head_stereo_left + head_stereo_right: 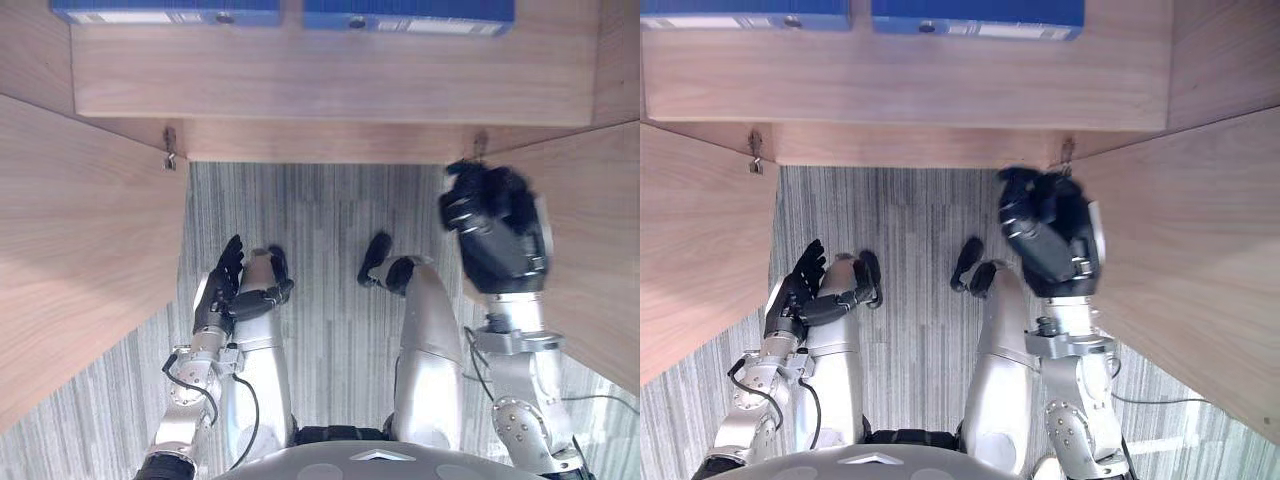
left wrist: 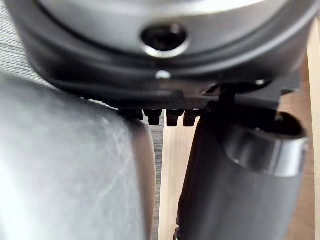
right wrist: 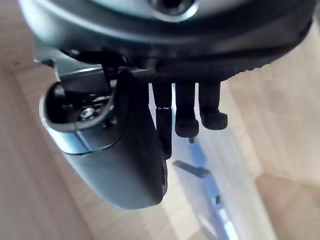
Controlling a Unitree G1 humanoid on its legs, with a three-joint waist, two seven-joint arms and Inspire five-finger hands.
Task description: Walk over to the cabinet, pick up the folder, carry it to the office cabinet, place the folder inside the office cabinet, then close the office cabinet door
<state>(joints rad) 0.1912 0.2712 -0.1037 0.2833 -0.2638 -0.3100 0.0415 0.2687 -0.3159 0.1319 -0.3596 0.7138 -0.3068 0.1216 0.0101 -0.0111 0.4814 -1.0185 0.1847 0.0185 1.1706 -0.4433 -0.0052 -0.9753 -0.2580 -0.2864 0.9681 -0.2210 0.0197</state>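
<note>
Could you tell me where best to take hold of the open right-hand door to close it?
Probably grip the right door at its free edge, far from the hinge, coming from its outer side: it is a flat panel swung out toward the robot, no handle showing.

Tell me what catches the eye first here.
Two blue folders sit side by side on the light wooden cabinet shelf at the head views' top edge. The right robot hand is raised by the open right wooden door; the left robot hand hangs low, fingers straight.
</note>
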